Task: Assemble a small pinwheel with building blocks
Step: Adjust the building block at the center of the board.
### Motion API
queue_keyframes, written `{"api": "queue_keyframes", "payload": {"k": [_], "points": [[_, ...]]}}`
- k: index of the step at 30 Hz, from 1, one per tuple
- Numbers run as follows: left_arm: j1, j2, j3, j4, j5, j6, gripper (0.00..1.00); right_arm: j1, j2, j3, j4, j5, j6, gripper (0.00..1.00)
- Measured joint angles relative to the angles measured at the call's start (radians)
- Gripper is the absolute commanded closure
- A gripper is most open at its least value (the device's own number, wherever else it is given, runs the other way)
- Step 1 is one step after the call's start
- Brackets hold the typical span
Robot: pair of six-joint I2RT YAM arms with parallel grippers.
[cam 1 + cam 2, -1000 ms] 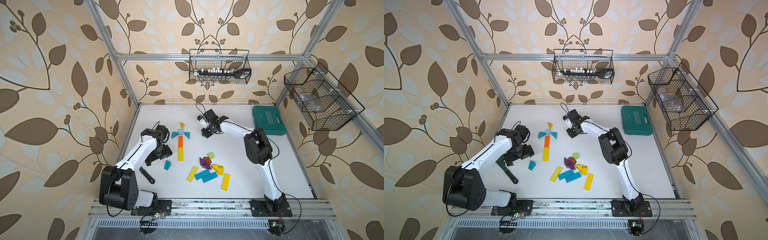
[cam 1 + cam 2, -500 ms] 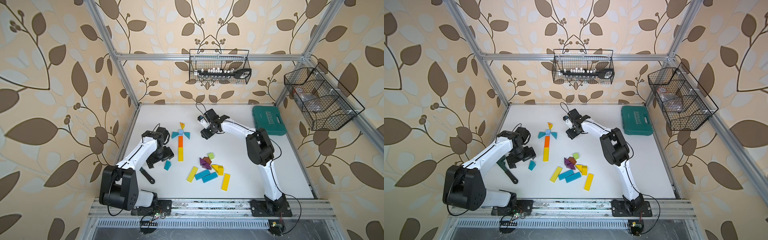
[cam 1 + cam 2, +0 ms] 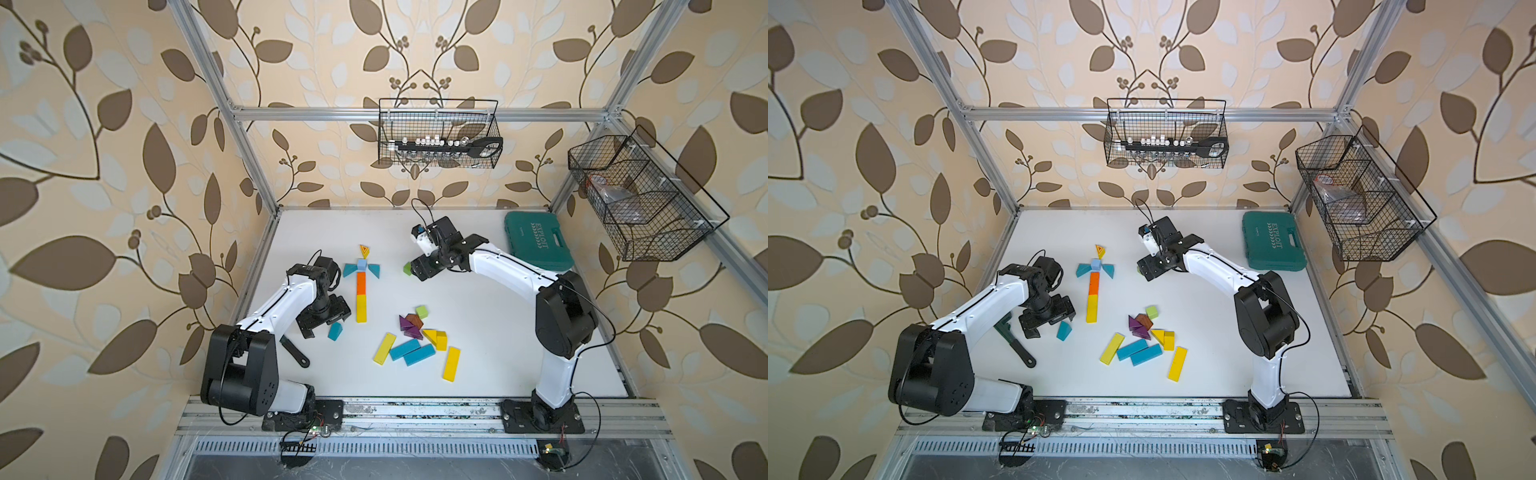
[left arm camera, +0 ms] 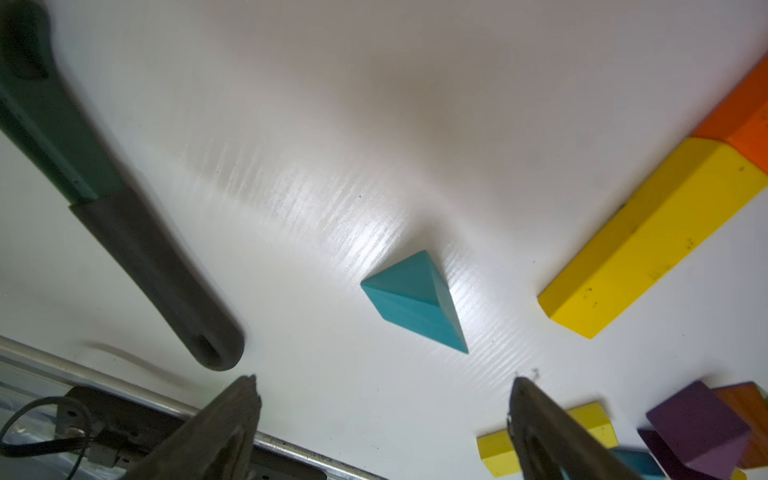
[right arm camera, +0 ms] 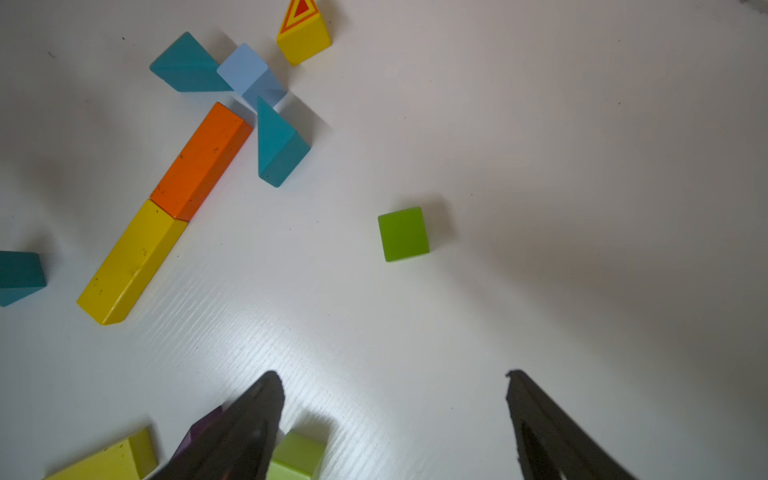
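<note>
Left wrist view: left end effector (image 4: 384, 386) released, empty; loose teal wedge (image 4: 415, 301) lies on tabletop (image 4: 291, 124) just ahead, centred btwn its fingers (image 4: 232, 415), long axis slanted to the gap, so left arm is nearer. Farther off, right end effector (image 5: 395, 386) also spread, empty, w/ green cube (image 5: 403, 234) ahead, apart; pinwheel hub, the light-blue cube (image 3: 361, 264), lies beyond.

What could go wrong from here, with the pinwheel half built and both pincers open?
1. The left pincer hangs open by the loose teal wedge. Its sloped faces might slip from the grip, and the wedge could skid into the placed yellow bar.
2. The green cube lies loose ahead of the open right pincer. A careless sweep could push it into the orange bar.
</note>
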Motion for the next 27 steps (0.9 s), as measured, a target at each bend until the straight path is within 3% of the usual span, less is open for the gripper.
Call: {"api": "queue_keyframes", "payload": {"k": [6,17,27], "points": [[-0.006,0.010,0.000,0.010,0.002,-0.002,0.02,0.005,0.052,0.001,0.013,-0.021,0.024,0.20],[-0.006,0.008,0.000,0.010,0.001,-0.002,0.01,0.034,0.371,0.264,-0.074,0.111,0.019,0.20],[-0.006,0.005,0.000,0.009,-0.003,-0.002,0.01,-0.039,0.409,0.336,-0.116,0.145,0.012,0.21]]}}
